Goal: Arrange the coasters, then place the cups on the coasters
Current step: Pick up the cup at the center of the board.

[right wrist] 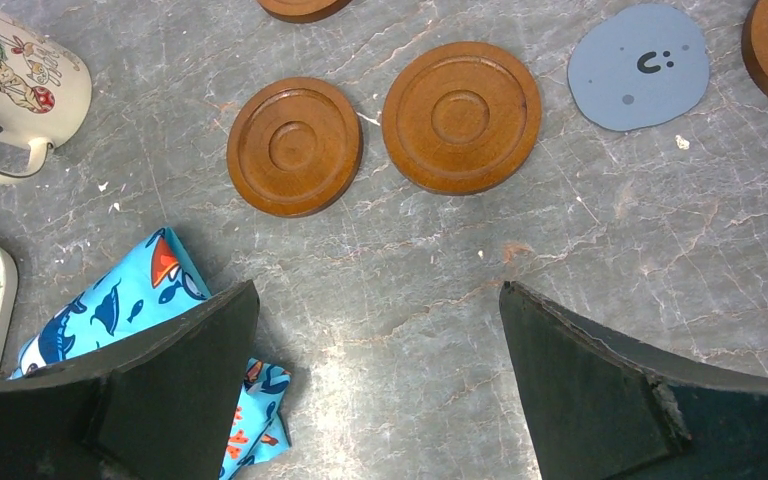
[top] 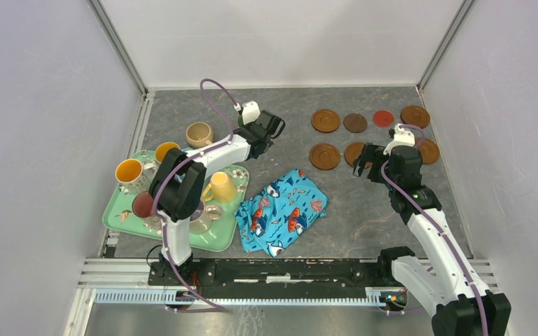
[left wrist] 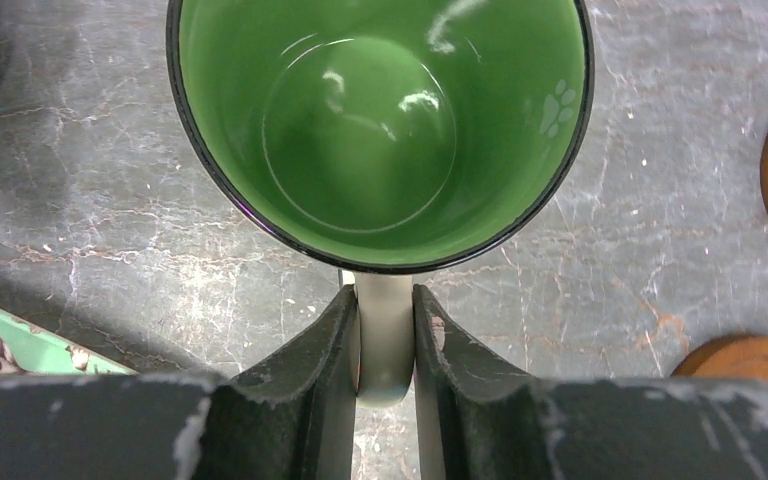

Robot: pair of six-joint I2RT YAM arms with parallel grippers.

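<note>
A cream cup with a green inside (left wrist: 380, 120) fills the left wrist view, and my left gripper (left wrist: 385, 295) is shut on its handle (left wrist: 385, 345). The same cup (right wrist: 15, 85) shows its cat print at the top left of the right wrist view. In the top view the left gripper (top: 266, 129) is at mid-table, left of the coasters. Brown coasters (top: 326, 120) and a red one (top: 384, 118) lie in two rows at the back right. My right gripper (top: 366, 166) hovers open beside the near row, over bare table (right wrist: 380, 290), just short of two ringed coasters (right wrist: 295, 147) and a blue-grey one (right wrist: 640, 68).
A green floral tray (top: 122, 217) at the left holds several cups, among them a yellow one (top: 221, 187) and an orange-lined one (top: 129, 170). A beige cup (top: 199, 133) stands behind the tray. A blue fish-print cloth (top: 284, 210) lies crumpled at the front centre.
</note>
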